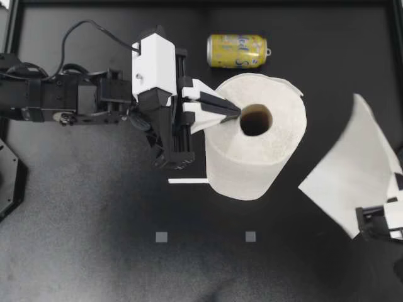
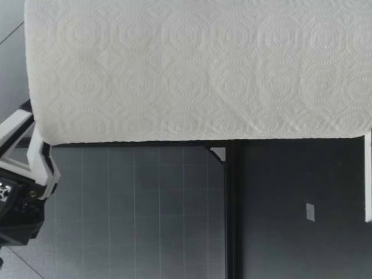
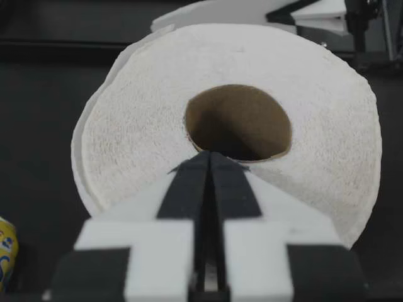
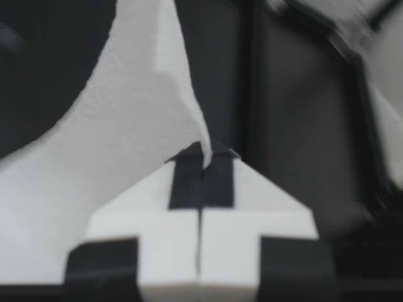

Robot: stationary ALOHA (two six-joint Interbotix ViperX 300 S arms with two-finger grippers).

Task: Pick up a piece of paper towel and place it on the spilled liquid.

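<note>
Right jaws: I am holding these closed on the lower corner of a loose paper towel sheet (image 1: 352, 160). In the right wrist view the paper is running up from between the closed tips.
Why the sheet is hanging so: I am pinching it at one corner only, so the rest is fanning out above the surface (image 1: 94, 207), near the roll but apart from it. A dark gap is showing between the two, so I am judging it torn free.
Left jaws: I am holding these closed with nothing between them. The tips are lying on the flat top of the paper towel roll (image 1: 264, 157), right at the rim of its cardboard core (image 1: 255, 120).
Why they are sitting there: I am taking this as a brace, with the closed tips pressing down so the upright roll is not tipping or sliding while the other arm is pulling paper off.
Roll: it is standing on end at the middle of the surface, and its embossed wall is filling the upper half of the low view.
Can: a yellow can (image 1: 237, 50) is lying on its side just beyond the roll, a likely source of any spill.
Spilled liquid: I am not making out any wet patch on the dark surface, so I cannot say where the sheet should be going.
Stage: I am judging the pick-up done and the placing not yet begun.
</note>
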